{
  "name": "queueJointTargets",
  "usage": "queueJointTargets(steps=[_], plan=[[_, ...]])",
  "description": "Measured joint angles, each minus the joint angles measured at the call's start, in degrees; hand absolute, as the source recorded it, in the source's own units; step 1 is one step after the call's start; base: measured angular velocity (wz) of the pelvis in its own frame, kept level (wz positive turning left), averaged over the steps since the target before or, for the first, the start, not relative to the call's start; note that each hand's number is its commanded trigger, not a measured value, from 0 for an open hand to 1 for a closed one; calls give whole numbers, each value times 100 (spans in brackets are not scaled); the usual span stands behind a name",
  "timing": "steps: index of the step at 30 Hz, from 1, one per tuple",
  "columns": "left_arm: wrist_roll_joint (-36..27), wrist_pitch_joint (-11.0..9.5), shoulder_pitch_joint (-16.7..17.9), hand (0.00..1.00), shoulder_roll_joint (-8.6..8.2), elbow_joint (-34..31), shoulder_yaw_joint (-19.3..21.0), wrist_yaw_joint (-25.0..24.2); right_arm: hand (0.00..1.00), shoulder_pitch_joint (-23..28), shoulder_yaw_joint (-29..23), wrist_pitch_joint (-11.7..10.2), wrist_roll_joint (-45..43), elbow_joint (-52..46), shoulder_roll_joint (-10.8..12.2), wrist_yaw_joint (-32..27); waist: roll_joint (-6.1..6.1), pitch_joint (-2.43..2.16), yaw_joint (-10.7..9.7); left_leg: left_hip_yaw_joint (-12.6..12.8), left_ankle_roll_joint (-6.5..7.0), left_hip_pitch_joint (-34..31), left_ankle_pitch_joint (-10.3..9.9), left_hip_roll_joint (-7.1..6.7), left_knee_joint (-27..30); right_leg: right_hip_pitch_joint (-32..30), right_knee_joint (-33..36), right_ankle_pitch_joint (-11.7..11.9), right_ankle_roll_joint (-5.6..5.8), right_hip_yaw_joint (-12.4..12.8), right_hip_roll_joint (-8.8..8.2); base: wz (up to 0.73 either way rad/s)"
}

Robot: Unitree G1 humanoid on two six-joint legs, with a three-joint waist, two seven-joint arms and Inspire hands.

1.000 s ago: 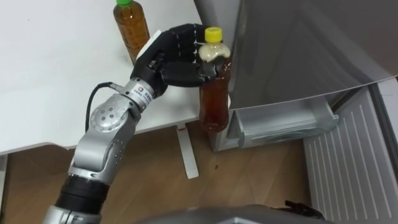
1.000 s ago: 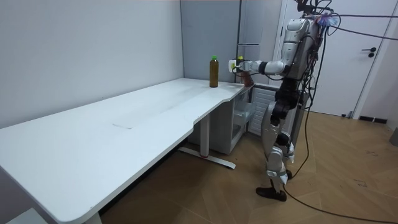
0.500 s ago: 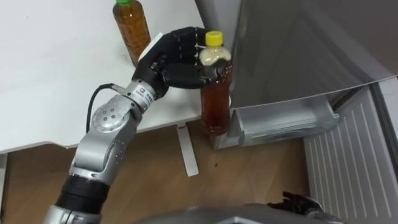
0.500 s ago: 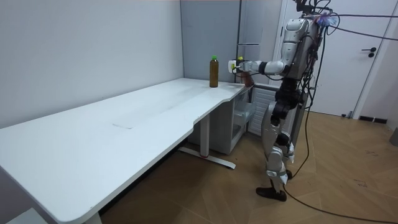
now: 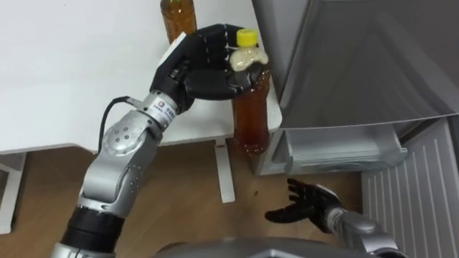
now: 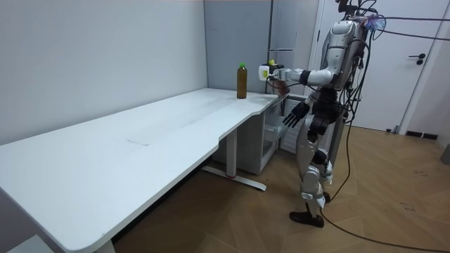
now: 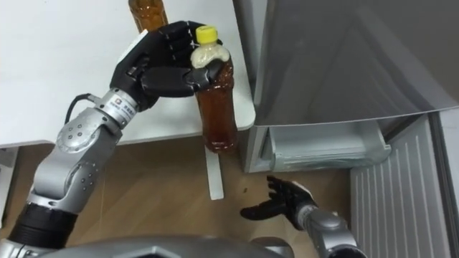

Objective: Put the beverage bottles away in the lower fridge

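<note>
Carry step: left hand (image 5: 201, 68) fingers curled round bottle (image 5: 251, 115); right hand (image 5: 308, 206) fingers spread. Next we lower it into fridge (image 5: 344, 147).

2nd bottle (image 5: 178, 16): top past upper edge

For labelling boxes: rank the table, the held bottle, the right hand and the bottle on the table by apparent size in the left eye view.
1. table
2. held bottle
3. right hand
4. bottle on the table, cut off at the top edge, so unsure.
</note>
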Motion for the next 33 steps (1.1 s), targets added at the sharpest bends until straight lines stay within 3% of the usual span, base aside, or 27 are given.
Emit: queueJointTargets(steps=[3,10,19,26,33], plan=[[-69,-3,206,100,54,-7,-10,-164,0,20,54,0,-27,-413,-9,326,-15,4,45,-61,1,-10,2,-1,14,15,9,0,0,-59,-3,8],[-68,-6,317,100,125,-7,-10,-304,0,20,279,9,-139,-1074,-9,753,-134,57,99,-130,3,-151,2,-4,79,-60,25,0,1,-137,-11,5],[-360,-6,591,100,144,82,-16,-518,0,43,452,28,-147,-1978,-52,1420,-173,45,115,-236,4,-224,1,-10,118,-60,20,0,1,-292,-18,7],[-564,-7,673,100,217,166,-16,-531,0,128,479,228,-142,-2231,-257,1998,-96,57,181,-280,4,-216,1,-13,118,-56,49,-13,-13,-376,-30,1],[-546,-6,673,100,301,201,3,-676,0,286,474,317,-161,-2783,-584,2560,-164,61,341,-248,3,-214,3,-13,113,-86,109,-37,-30,-380,-38,0]])
